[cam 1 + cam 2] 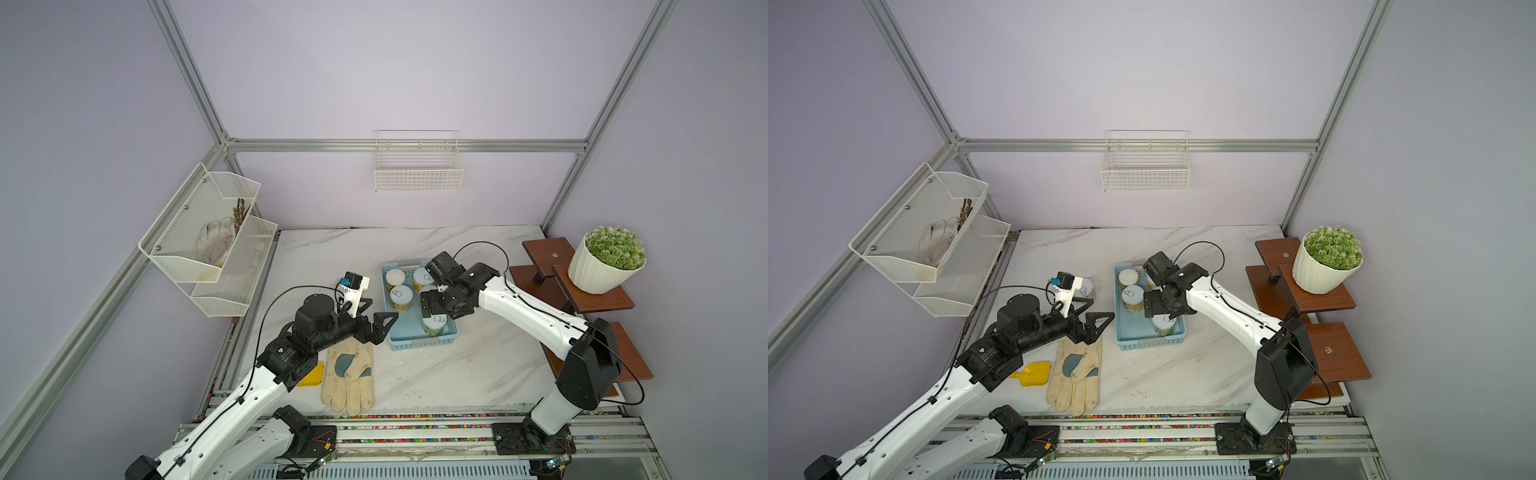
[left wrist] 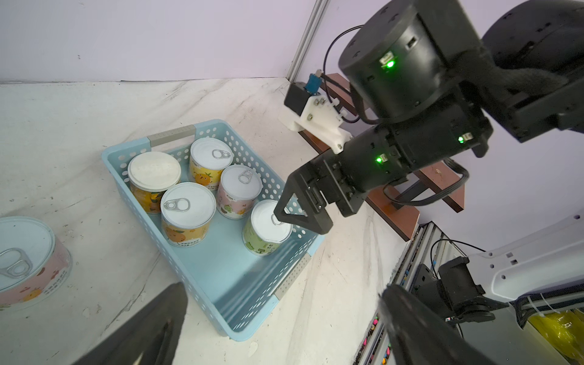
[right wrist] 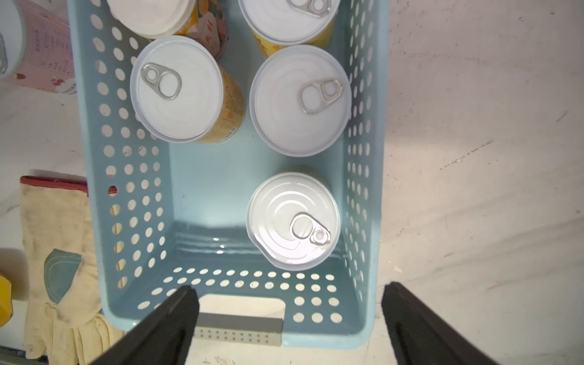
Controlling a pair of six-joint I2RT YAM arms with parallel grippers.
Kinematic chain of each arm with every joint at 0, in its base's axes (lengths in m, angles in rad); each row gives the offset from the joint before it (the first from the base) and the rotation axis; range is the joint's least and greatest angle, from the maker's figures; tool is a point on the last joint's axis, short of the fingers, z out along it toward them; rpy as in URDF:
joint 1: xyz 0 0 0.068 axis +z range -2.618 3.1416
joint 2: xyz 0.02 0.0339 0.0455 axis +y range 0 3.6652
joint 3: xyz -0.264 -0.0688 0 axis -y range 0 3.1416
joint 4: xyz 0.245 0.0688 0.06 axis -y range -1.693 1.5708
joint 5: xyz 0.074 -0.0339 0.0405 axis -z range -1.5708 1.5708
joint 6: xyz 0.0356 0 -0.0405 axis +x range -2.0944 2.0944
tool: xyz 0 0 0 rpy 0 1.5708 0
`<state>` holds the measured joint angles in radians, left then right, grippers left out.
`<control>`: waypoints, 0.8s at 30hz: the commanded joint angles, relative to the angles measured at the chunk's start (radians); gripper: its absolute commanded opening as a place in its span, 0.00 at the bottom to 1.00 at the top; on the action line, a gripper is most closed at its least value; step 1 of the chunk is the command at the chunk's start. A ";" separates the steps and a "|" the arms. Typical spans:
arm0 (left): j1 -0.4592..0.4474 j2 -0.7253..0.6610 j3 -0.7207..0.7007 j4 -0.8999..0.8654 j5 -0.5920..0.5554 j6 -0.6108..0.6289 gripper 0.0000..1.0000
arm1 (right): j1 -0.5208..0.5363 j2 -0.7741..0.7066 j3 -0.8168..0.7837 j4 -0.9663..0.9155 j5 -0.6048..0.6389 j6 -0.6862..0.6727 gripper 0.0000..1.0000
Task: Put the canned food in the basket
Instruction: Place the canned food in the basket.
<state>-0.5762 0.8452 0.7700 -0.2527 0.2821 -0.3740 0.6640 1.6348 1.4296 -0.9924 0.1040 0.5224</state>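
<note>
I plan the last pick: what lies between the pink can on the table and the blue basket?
Nothing; the left wrist view shows only bare table between the pink can and the basket.

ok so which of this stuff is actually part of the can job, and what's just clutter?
Job:
- basket
- five cans standing in it
- loose pink-label can on the table outside it

Lying about:
- glove
- yellow scoop
- potted plant
- wooden shelves
- wire wall basket
- mesh rack
</note>
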 commanded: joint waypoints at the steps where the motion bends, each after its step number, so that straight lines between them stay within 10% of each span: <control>1: 0.004 0.001 0.017 0.025 -0.005 0.015 1.00 | 0.000 -0.028 -0.037 -0.007 -0.003 0.007 0.97; 24: 0.005 0.089 0.090 -0.060 -0.172 -0.011 1.00 | -0.015 -0.632 -0.495 0.640 -0.368 -0.193 0.98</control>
<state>-0.5762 0.9199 0.8066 -0.3065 0.1680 -0.3775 0.6533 1.0550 0.9615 -0.4850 -0.1753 0.3683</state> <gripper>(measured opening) 0.998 0.982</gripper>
